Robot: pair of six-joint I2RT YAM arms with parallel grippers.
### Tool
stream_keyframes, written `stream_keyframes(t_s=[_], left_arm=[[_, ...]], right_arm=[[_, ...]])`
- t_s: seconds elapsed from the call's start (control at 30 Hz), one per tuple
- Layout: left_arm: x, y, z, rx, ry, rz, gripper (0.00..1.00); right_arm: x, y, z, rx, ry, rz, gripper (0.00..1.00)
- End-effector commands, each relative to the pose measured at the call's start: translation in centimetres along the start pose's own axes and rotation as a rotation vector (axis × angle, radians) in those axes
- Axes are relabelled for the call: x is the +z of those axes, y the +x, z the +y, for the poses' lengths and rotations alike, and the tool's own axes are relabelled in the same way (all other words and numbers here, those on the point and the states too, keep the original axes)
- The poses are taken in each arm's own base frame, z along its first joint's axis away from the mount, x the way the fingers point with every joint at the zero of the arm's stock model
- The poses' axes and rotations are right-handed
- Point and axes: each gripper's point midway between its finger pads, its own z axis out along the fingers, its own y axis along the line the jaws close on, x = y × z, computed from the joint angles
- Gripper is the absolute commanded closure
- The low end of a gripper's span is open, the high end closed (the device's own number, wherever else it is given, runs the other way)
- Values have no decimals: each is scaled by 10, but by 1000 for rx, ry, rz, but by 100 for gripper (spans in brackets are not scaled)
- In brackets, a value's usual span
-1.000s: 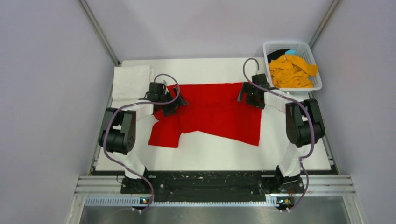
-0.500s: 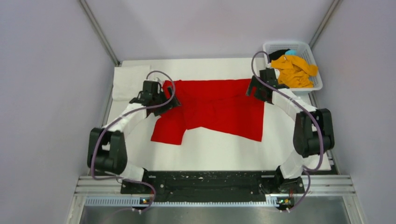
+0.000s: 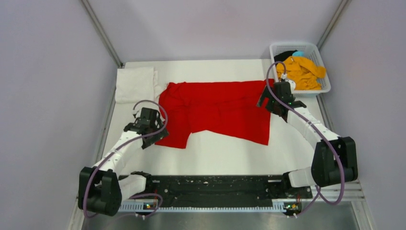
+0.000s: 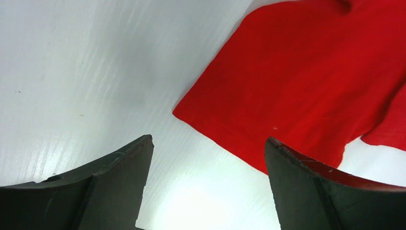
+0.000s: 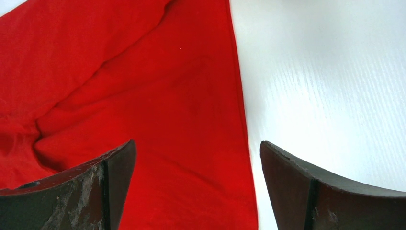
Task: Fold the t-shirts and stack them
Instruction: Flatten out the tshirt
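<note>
Jaws on both arms stand wide apart, holding nothing. Ahead of the left gripper (image 4: 208,143) lies the near-left corner of the bright red cloth t-shirt (image 3: 220,108), spread left-to-right across the white worktop (image 3: 220,153). The right gripper (image 5: 197,143) straddles its right-hand edge.

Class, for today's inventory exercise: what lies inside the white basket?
An orange-yellow t-shirt fills the basket; black cloth and something blue peek behind. Anything beneath is covered.
</note>
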Motion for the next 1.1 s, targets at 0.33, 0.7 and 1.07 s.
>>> stream_keyframes(t_s=[0.33, 0.7, 1.07], left_arm=[[41, 4, 0, 26, -70, 42, 36], [52, 18, -7, 55, -45, 122, 50], [56, 6, -36, 67, 71, 108, 100]], right_arm=[[2, -2, 6, 25, -37, -10, 1], [-2, -1, -2, 13, -6, -24, 2], [-14, 8, -16, 3, 37, -1, 1]])
